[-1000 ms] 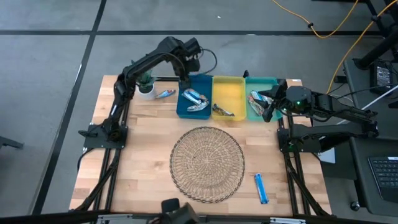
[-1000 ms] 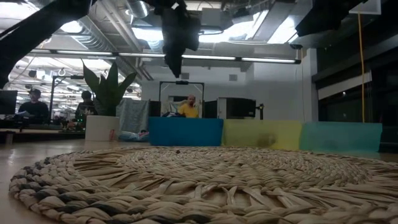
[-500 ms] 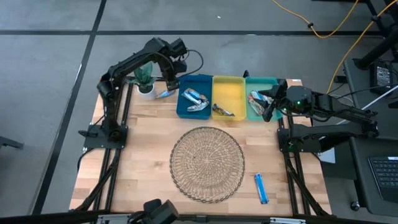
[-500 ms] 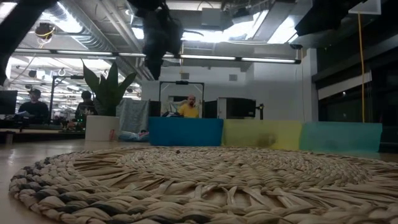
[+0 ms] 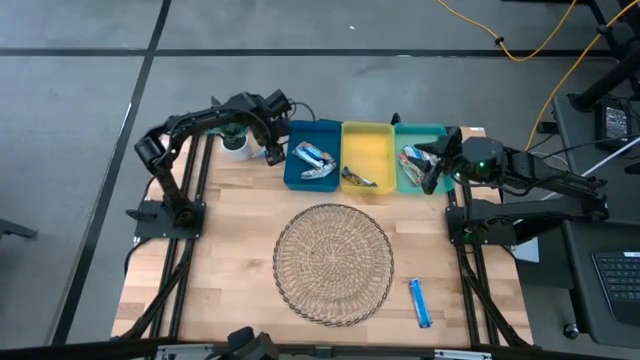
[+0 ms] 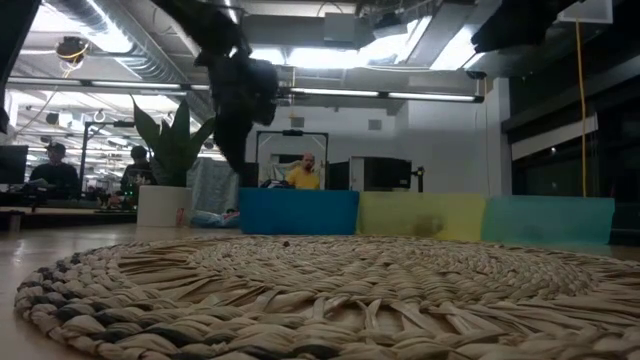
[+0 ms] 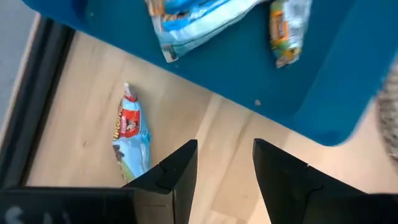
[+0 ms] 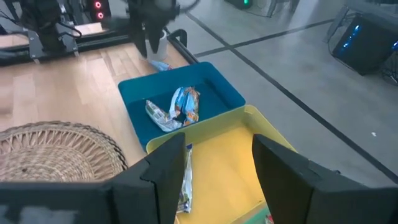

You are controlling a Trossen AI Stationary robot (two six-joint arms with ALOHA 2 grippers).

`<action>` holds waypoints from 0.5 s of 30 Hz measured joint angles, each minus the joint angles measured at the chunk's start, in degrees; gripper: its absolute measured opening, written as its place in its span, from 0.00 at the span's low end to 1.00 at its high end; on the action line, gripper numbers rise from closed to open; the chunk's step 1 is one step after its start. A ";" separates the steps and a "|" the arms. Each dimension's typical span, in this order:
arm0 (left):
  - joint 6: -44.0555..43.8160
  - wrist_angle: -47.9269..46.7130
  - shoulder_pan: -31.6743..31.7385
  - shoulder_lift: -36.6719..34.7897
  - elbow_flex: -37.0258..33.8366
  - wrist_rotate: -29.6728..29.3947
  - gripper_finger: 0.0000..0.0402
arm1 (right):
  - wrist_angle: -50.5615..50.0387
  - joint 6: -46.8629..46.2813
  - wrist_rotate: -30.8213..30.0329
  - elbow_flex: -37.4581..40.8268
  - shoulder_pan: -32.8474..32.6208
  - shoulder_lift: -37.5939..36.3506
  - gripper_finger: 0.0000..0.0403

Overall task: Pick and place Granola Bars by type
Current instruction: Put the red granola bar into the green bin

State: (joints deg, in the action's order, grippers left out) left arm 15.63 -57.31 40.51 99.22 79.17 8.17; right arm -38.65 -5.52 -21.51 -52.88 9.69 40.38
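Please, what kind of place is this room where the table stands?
Probably an open-plan office or robotics lab: people sit at desks behind the table, strip lights hang under exposed ceiling ducts, and a computer keyboard sits beside the wooden table.

Blue tray, yellow tray and teal tray were lined up touching at the table's far edge. Round wicker mat was centred nearer. Potted plant was seen beside the blue tray.

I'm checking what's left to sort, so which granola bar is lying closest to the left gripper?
The bar on the bare wood just outside the blue tray, beside the left gripper. Another loose bar lies far off, past the wicker mat.
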 joint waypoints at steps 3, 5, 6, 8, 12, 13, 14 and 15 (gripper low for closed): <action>-0.01 4.35 0.00 0.00 -3.57 -1.15 0.37 | 0.44 -0.04 -0.03 0.00 -0.01 -0.02 0.47; 0.01 7.54 -0.02 0.00 -5.12 -2.99 0.37 | 0.71 -0.07 -0.01 0.00 -0.01 0.00 0.47; 0.19 9.42 -0.02 0.00 -5.90 -4.49 0.37 | 0.70 -0.07 -0.03 0.00 0.01 0.02 0.47; 1.25 12.06 0.00 0.00 -6.83 -7.28 0.37 | 0.74 -0.14 -0.01 0.00 0.01 0.17 0.47; 4.58 15.56 0.00 0.34 -7.08 -12.85 0.37 | 0.72 -0.80 -0.01 -0.03 -0.02 0.85 0.47; 5.27 15.83 0.01 0.58 -7.10 -13.40 0.38 | 0.72 -1.26 -0.01 -0.04 -0.02 1.09 0.47; 5.95 16.06 0.11 0.94 -7.12 -13.60 0.39 | 0.72 -1.58 0.01 -0.04 -0.01 1.36 0.47; 6.37 16.27 0.15 1.33 -7.12 -13.47 0.40 | 0.72 -1.75 0.03 -0.04 0.01 1.71 0.47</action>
State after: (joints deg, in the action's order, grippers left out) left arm 22.00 -41.03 40.67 100.55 72.05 -5.30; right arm -37.93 -7.27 -21.48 -52.93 9.69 42.09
